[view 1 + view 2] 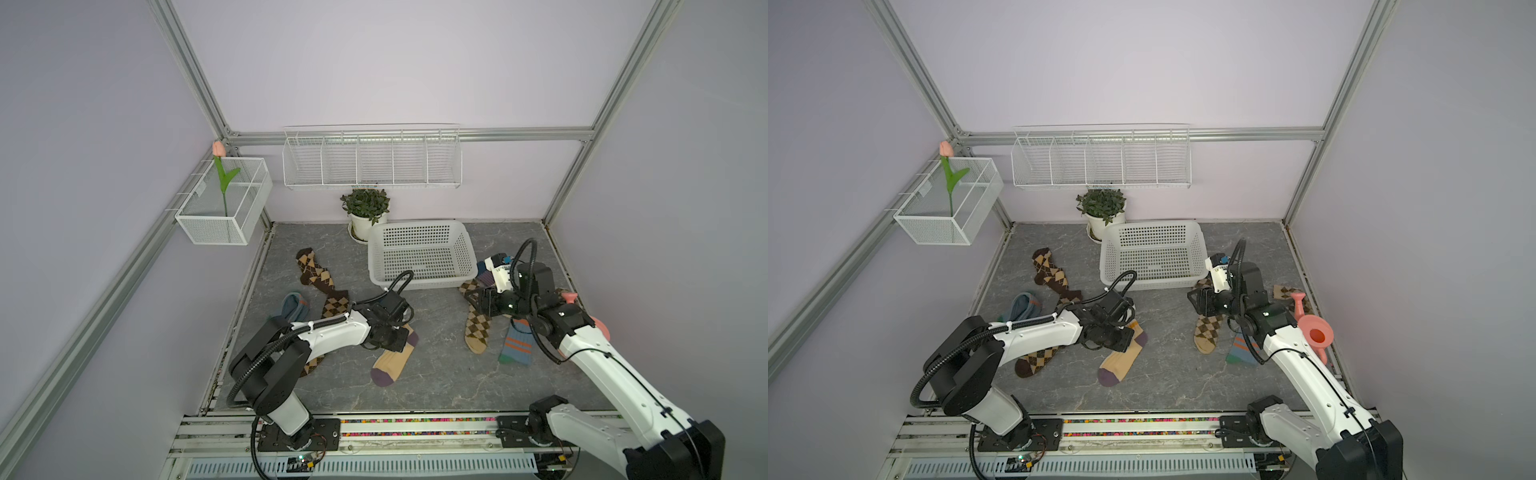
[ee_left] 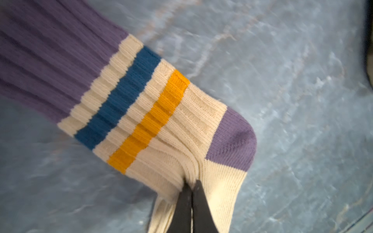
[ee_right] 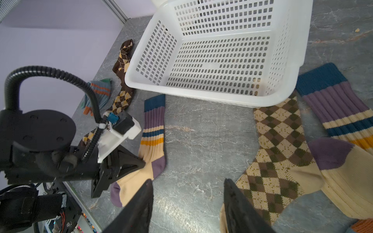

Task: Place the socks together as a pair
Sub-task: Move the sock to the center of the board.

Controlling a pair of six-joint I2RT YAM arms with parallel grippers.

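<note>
Toward the left of the counter point(image 1: 436, 374), a dark-brown argyle sock point(image 1: 313, 270) and a blue sock with orange stripes point(image 1: 293, 305) are seen lying flat, touched by neither arm. Nearer the middle, a cream ribbed sock with a purple toe point(image 2: 201, 121) is pinched by the left fingers point(image 2: 198, 203), which are clenched on a fold of knit just beside its purple heel. The rest of the sock lies on the counter, so it is judged gripped but not yet lifted. The right fingers point(image 3: 238, 209) are held released and empty above bare counter, in front of the white perforated basket point(image 3: 201, 96). Further right, the matching cream sock point(image 3: 347, 173) is found beside the basket's corner, touching a tan argyle sock point(image 3: 278, 153). The step in hand is taken to be the pick-up of the first cream sock. Next, it would need to be raised clear, carried rightward and laid alongside its mate, the tan argyle sock being avoided.
</note>
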